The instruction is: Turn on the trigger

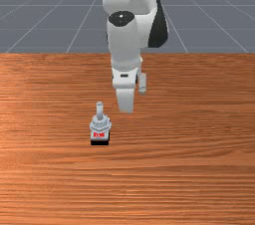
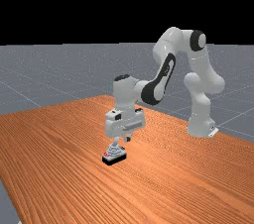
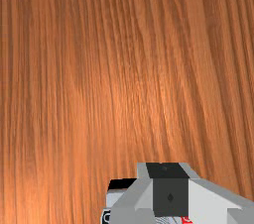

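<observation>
Nearest the front view's camera stands the trigger (image 1: 99, 124), a small grey unit with red marks on a black base, its lever (image 1: 99, 109) upright. It rests on the orange-brown table (image 2: 59, 168), with grey floor (image 2: 30, 74) beyond the edge. What crowds it is my own gripper (image 2: 128, 139): in the far view the tips hang low, just to the right of the lever, and in the front view they sit to the right too, apart from it. My two fingers are together, dark pads (image 3: 170, 198) meeting, holding nothing, and in the wrist view they cover much of the trigger. My hand (image 2: 125, 121) points down; behind it the arm (image 2: 166, 72) climbs to a high bend, then drops to its base (image 2: 200, 126).
</observation>
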{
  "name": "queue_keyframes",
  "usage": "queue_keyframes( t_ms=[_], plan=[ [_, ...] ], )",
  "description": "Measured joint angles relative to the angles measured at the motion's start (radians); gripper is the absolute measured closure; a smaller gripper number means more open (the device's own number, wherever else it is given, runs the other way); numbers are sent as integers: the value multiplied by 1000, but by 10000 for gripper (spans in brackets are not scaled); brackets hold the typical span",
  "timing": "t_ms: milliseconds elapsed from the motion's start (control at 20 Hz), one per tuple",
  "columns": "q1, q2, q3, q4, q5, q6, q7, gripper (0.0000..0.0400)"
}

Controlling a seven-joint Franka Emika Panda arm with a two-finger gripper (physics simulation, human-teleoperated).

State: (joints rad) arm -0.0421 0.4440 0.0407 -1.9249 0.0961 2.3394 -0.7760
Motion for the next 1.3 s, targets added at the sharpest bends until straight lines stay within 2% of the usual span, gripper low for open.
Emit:
queue_keyframes(
  t_ms=[50,100,200,350,450,500,550,600,750,800,900,950,1050,1300],
  plan=[
    [31,-33,-28,-53,-95,29,10,400],
    [41,-34,-39,-38,-88,-52,76,400],
    [40,-86,-39,-130,-87,28,75,400],
    [40,-113,-38,-182,-86,92,73,400],
    [33,-120,-31,-188,-92,70,21,400],
    [40,-111,-37,-163,-87,8,68,400],
    [34,-137,-32,-212,-91,75,30,400],
    [39,-133,-37,-200,-87,36,65,400],
    [39,-170,-37,-267,-87,108,63,400],
    [32,-172,-31,-267,-67,91,45,400],
    [37,-188,-37,-298,-84,135,57,400],
    [40,-180,-46,-280,-78,100,106,400],
    [33,-179,-63,-279,-69,100,146,400],
    [-19,-170,-92,-265,-59,94,84,400]
  ],
)
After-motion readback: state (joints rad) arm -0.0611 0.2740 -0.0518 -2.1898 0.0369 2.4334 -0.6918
